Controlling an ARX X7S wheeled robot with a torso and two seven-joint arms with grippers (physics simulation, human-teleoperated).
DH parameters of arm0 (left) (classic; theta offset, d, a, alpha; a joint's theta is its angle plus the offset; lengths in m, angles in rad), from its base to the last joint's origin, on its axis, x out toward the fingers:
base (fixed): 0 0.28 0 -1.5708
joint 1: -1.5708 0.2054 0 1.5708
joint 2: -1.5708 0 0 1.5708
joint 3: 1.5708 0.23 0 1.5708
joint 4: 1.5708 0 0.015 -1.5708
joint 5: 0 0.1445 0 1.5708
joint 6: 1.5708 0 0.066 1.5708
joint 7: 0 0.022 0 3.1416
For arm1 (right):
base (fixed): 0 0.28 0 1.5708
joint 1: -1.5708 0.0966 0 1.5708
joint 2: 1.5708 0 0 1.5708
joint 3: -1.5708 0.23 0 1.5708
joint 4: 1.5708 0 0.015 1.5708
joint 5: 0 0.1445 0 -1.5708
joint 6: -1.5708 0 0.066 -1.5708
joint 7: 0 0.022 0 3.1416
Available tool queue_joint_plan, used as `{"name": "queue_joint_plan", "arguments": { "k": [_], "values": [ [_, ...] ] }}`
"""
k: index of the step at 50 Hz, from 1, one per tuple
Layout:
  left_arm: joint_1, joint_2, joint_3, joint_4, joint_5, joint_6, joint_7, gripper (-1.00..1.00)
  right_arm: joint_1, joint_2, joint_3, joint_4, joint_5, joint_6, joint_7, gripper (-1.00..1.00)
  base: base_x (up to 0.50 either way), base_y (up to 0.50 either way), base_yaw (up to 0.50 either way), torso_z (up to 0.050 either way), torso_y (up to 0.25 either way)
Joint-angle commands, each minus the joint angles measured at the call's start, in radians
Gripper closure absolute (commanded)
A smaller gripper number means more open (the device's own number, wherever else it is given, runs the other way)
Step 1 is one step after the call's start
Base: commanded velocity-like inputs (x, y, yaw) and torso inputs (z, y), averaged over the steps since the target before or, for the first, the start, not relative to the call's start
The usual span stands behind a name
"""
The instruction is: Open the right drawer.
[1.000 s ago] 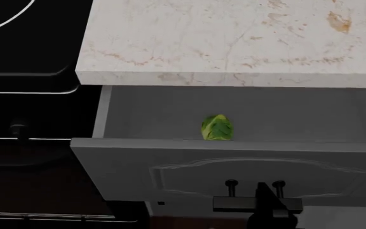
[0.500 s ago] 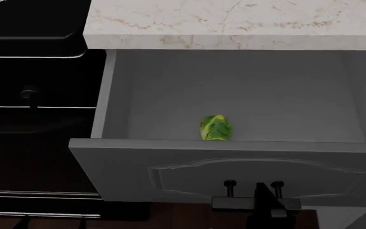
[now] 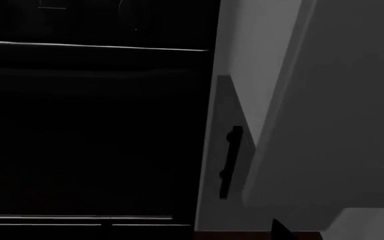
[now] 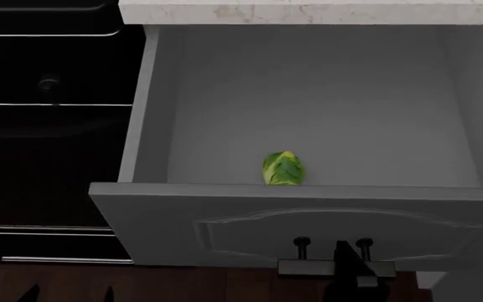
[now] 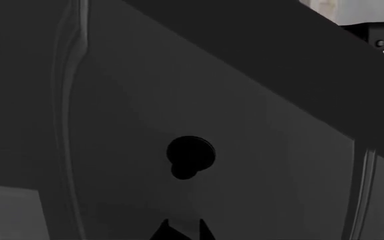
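The right drawer (image 4: 149, 220) is a wide grey drawer that stands pulled far out from under the marble countertop (image 4: 309, 11). A small green leafy ball (image 4: 283, 168) lies inside, against the front. My right gripper (image 4: 352, 277) is on the black bar handle (image 4: 304, 268) at the front's lower middle, closed around it. The right wrist view shows the drawer front (image 5: 132, 100), a round handle post (image 5: 190, 155), the bar (image 5: 279, 65) and my right gripper (image 5: 182, 232) very near. My left gripper (image 4: 68, 294) is open and empty, low before the oven.
The black oven front (image 4: 48, 126) with knobs stands left of the drawer. In the left wrist view the oven (image 3: 92, 125) borders a grey cabinet door with a vertical black handle (image 3: 231, 160), under the drawer's side (image 3: 339, 125). Dark wood floor shows below.
The drawer has come much further out, showing more of its inside. The countertop has slid toward the top of the head view. My right gripper has stayed on the handle.
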Motion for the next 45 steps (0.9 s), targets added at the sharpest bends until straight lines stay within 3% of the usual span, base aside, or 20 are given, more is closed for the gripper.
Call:
{"name": "queue_joint_plan", "arguments": {
  "k": [1, 45],
  "values": [
    [0.0, -0.001, 0.002, -0.002, -0.002, 0.004, -0.001, -1.0, 0.01, -0.043, -0.113, -0.054, -0.113, -0.025, 0.059, 1.0, -0.19, 0.0, 0.0, 0.0, 0.0],
    [-0.003, -0.007, 0.01, -0.004, -0.007, 0.006, -0.007, -1.0, 0.016, -0.038, -0.119, -0.084, -0.13, -0.018, 0.028, 1.0, -0.17, 0.0, 0.0, 0.001, 0.001]
  ]
}}
